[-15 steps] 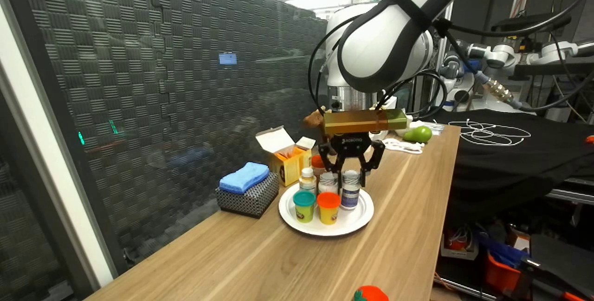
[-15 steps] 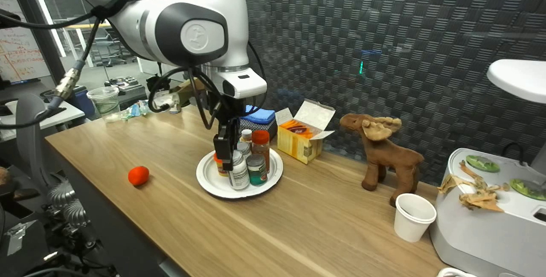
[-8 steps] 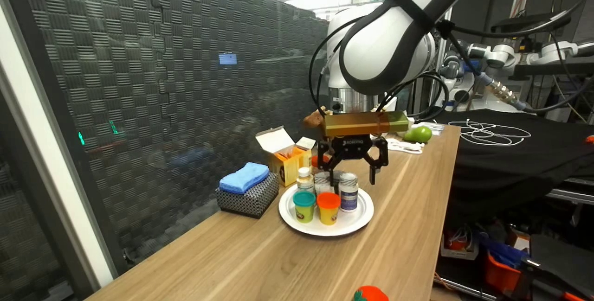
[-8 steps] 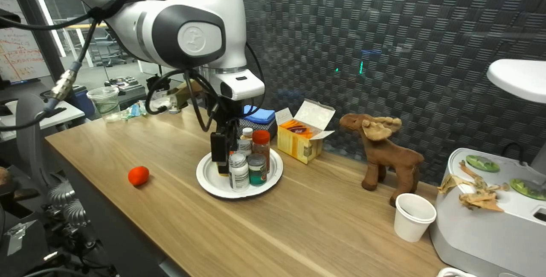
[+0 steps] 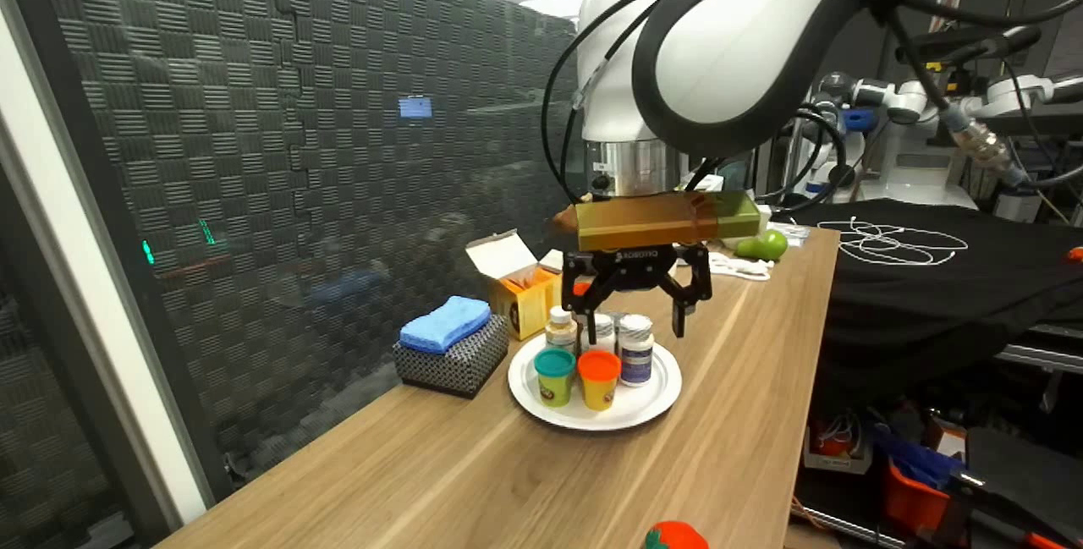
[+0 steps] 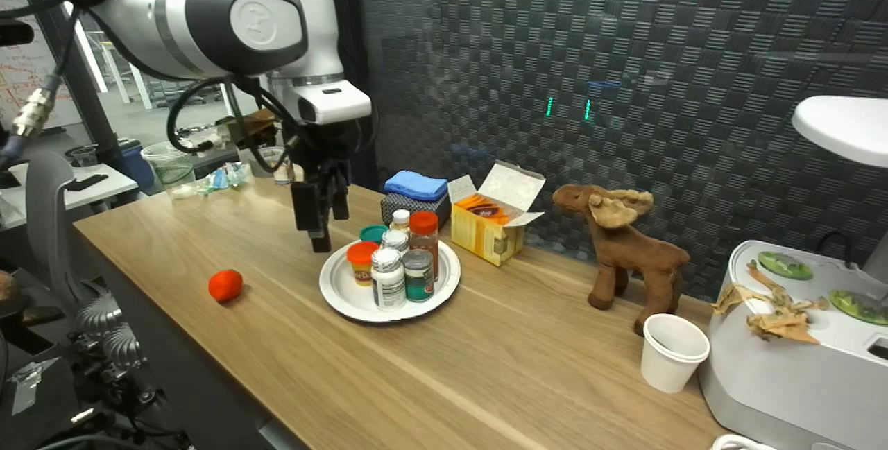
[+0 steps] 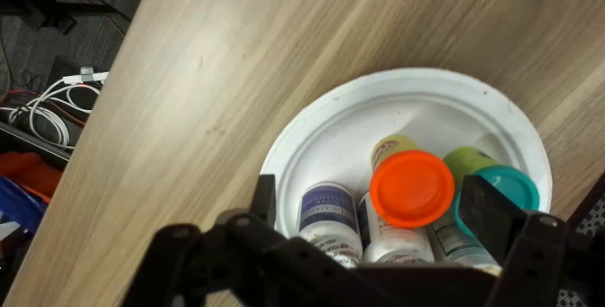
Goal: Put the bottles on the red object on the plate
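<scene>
The white plate (image 5: pixel 526 392) (image 6: pixel 347 304) (image 7: pixel 302 132) bears several upright bottles grouped together. A white bottle with a purple label (image 5: pixel 635 360) (image 6: pixel 388 283) (image 7: pixel 327 207) stands at one side, beside a second white one (image 7: pixel 394 238). A red-capped jar (image 6: pixel 424 242), a grey-capped green bottle (image 6: pixel 419 282), an orange-lidded tub (image 5: pixel 599 380) and a teal-lidded tub (image 5: pixel 555 380) share the plate. My gripper (image 5: pixel 635 334) (image 6: pixel 330 231) (image 7: pixel 371 199) hangs above them, jaws spread wide, gripping nothing. Whether the round, tomato-like red object (image 6: pixel 225 286) is the task's red object, I cannot tell.
Near the plate are an open yellow carton (image 5: pixel 529 304) and a blue cloth (image 5: pixel 445 325) on a dark box (image 5: pixel 470 363). A toy moose (image 6: pixel 631 256), paper cups (image 6: pixel 669 356) and a grey-white appliance (image 6: pixel 798 367) occupy the table's other end. A dark panelled wall borders the table.
The jaws have opened and let go of the purple-labelled bottle, which stays upright on the plate. My gripper has risen and moved away from the bottles, past the tubs' side.
</scene>
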### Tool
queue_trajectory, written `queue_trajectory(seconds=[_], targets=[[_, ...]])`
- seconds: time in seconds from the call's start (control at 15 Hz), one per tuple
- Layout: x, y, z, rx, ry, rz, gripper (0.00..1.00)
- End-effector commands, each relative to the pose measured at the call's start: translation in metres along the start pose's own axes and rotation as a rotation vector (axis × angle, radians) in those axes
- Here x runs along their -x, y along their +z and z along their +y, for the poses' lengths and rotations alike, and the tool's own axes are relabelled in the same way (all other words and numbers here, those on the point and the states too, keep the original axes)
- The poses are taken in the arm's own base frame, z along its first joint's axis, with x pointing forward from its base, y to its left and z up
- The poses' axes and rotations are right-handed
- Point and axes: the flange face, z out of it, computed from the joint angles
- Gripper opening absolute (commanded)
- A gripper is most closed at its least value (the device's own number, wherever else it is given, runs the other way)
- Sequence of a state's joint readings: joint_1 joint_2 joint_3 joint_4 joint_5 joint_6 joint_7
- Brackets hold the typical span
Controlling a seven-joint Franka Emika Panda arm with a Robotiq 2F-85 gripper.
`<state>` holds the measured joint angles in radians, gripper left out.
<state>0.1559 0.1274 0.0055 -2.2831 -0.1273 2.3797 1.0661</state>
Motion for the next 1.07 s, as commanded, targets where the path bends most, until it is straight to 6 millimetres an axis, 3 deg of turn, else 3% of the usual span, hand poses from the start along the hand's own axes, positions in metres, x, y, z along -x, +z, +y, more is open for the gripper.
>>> queue_trajectory(seconds=[0.0, 0.13, 0.33, 0.67, 1.0], targets=[[0.057, -0.019, -0.007, 0.034, -0.051, 0.036, 1.0], [0.087, -0.014, -0.02, 0.04, -0.119, 0.031, 1.0], [0.113, 0.004, -0.042, 0.021, -0.231, 0.009, 1.0], [0.115, 0.042, -0.052, 0.065, -0.269, -0.04, 1.0], [0.123, 0.06, -0.061, 0.057, -0.361, -0.086, 1.0]])
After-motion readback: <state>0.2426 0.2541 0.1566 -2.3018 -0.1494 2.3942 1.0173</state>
